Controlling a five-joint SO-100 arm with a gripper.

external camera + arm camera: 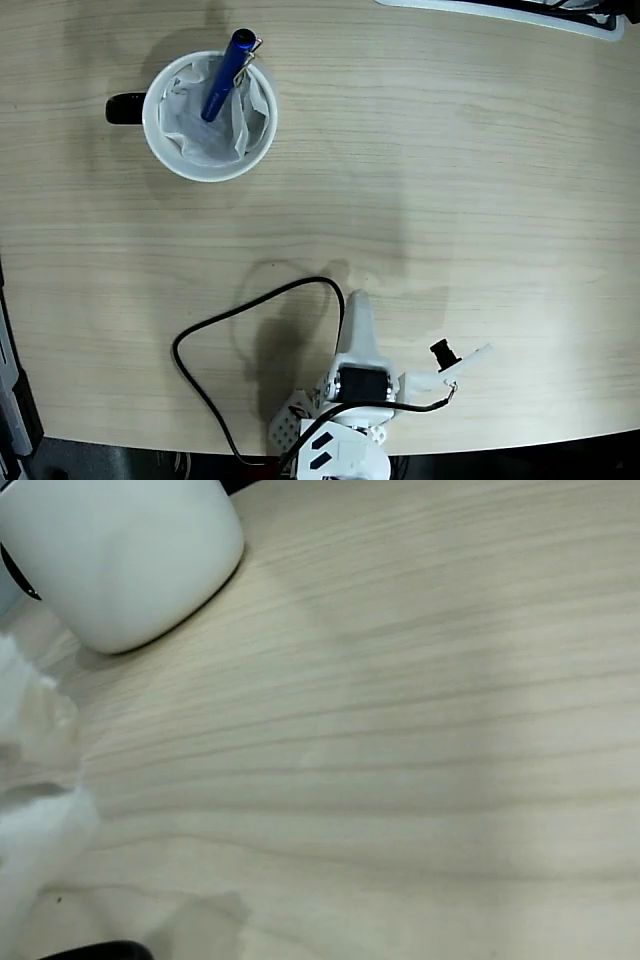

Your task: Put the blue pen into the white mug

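The blue pen (224,78) stood inside the white mug (208,165), near the top left of the fixed view. It leaned against the upper rim, tip down in the crumpled paper lining (190,125), so the paper and the rim together kept it from falling flat. Judged from this, the placement step appeared complete. The pen was slim and glossy, bright blue, with a silver clip (247,62) near its upper end, which projected past the rim. The mug's black handle (124,108) pointed left. The arm (358,380) sat folded at the bottom edge of the counter (480,200), well apart from the mug, with a black cable (215,325) looped beside it. Whether the hand was open or closed could not be told; its fingers were not clearly shown in either view. The wrist view showed the mug's outer wall and bare counter.
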